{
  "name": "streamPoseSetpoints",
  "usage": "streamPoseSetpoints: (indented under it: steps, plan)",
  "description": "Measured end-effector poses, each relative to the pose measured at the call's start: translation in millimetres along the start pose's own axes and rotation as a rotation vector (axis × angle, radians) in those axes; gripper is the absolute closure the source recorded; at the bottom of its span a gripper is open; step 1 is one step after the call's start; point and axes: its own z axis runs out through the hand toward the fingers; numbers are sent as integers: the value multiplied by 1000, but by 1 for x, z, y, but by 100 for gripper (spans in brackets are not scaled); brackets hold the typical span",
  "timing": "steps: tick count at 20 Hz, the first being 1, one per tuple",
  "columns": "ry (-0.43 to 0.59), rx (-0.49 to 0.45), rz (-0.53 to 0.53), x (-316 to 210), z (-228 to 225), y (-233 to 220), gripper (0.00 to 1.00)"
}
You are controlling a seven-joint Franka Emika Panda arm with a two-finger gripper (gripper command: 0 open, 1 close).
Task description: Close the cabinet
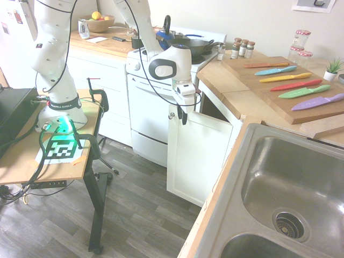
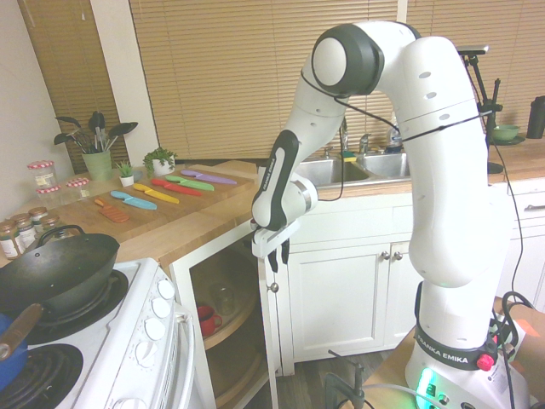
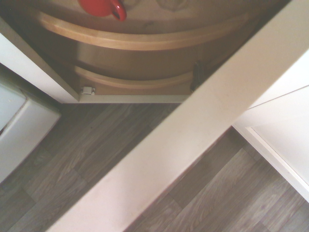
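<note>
Cabinet: the white base cabinet with a tall flat-panel door (image 1: 194, 156) stood in the counter corner, between the white oven (image 1: 148, 115) and the steel double sink (image 1: 290, 188).
Door: swung part-way open, its small round silver knob (image 1: 171, 115) near the top corner on the oven side.
Interior: curved wooden shelves (image 3: 145, 41) showed inside, with a red mug (image 3: 103, 7) on the upper one.
Gripper: the black two-finger gripper (image 1: 184, 113) pointed straight down over the door's top edge, just beside the knob; fingers stood a little over half open, and whether they pinched the edge I cannot tell.
Counter: coloured knives (image 1: 290, 80) lay on a wooden cutting board (image 1: 263, 88).
Stove: a dark wok (image 2: 55, 273) sat on a burner.
</note>
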Motion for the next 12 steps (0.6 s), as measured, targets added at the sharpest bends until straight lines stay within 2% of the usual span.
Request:
streamPoseSetpoints:
  steps: [12]
  plan:
    - [-19,-10,-21,-4,11,-11,100]
